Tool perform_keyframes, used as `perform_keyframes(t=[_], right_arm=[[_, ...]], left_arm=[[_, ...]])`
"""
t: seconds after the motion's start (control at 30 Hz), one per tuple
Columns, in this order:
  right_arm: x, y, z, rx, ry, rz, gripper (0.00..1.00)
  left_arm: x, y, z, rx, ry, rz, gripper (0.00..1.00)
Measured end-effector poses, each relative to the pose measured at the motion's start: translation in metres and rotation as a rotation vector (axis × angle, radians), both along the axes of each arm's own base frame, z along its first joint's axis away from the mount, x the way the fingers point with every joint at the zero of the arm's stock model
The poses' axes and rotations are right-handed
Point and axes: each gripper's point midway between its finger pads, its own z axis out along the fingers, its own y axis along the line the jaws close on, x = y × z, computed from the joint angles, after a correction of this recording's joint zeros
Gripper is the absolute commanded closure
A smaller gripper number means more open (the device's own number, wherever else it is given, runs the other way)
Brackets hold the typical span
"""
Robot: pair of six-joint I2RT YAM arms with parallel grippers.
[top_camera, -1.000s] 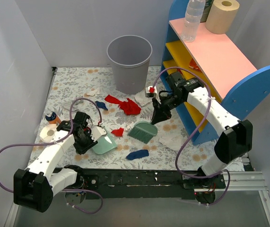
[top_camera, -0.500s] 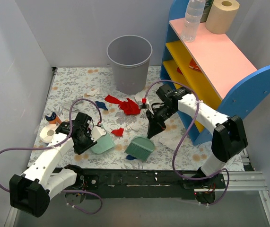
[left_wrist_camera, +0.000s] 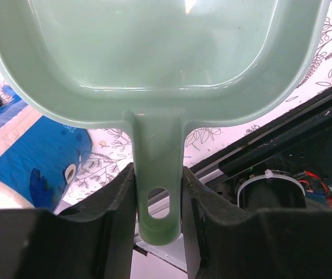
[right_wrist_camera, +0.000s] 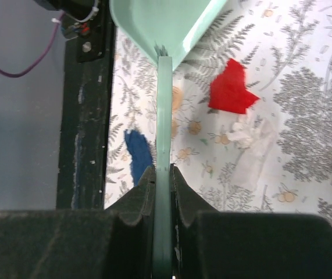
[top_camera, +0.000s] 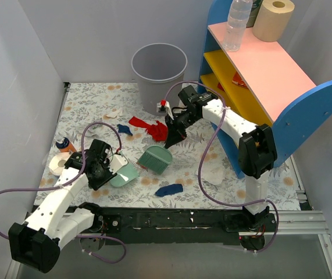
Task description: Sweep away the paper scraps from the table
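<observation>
While the left hand [left_wrist_camera: 159, 195] stays clamped on the handle of the mint dustpan [left_wrist_camera: 154, 64], the pan sits low at the left of the counter [top_camera: 90, 102], mouth turned toward the middle. Its inside is bare: nothing has been collected so far.

Just right of the pan, the green brush [top_camera: 156, 158] now has its head against the pan's lip. A second ago it lay further right and nearer the front edge, so this has been a stroke inward toward the pan.

The paper scraps [top_camera: 154, 129] are mostly where they were. The red cluster is behind the brush, a dark blue piece [top_camera: 168, 189] is alone near the front edge, and a white piece [top_camera: 213, 173] is off to the right. The stroke passed close by the blue piece but did not carry it along. A small red piece [right_wrist_camera: 229, 90] shows beside the brush in the right wrist view; from above it seems to be hidden by the brush head, so its place relative to the pan is uncertain.

The right hand [right_wrist_camera: 163, 180] is closed tight on the brush handle, the arm reaching in from in front of the blue and yellow shelf [top_camera: 270, 70]. The grey bin [top_camera: 159, 75] stands at the back.

Judged from this, the sweep has brought the tools together but has gathered little, and most of the job is yet to do.
</observation>
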Motion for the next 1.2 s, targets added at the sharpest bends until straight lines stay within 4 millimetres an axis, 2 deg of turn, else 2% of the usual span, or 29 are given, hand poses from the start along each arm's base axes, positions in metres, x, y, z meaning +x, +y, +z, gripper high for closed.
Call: perform_keyframes(t=[0.1,0.43,0.6,0.77,1.0,1.1,1.2], right_arm=[[-0.009,-0.001,0.006,0.027,0.023,0.026,0.99],[-0.060,-0.032,-0.009,-0.023,0.143,0.050,0.99],[-0.064,-0.035,-0.027,-0.090,0.151,0.023,0.99],[-0.042,-0.025,-0.039,-0.143,0.106,-0.021,0.99],[0.021,0.011,-0.057,-0.170,0.052,-0.116,0.99],[0.047,0.029,-0.055,-0.147,0.016,-0.149,0.99],[0.071,0.043,-0.045,-0.112,-0.035,-0.185,0.99]], left_arm=[[0.001,0.002,0.002,0.009,-0.017,0.006,1.00],[-0.003,0.007,0.007,0.021,-0.036,0.012,1.00],[-0.005,0.009,0.010,0.021,-0.053,0.000,1.00],[-0.006,0.010,0.010,0.028,-0.047,-0.001,1.00],[-0.008,0.013,0.015,0.034,-0.059,0.023,1.00],[-0.011,0.015,0.018,0.041,-0.069,0.029,1.00],[-0.011,0.017,0.019,0.045,-0.080,0.031,1.00]])
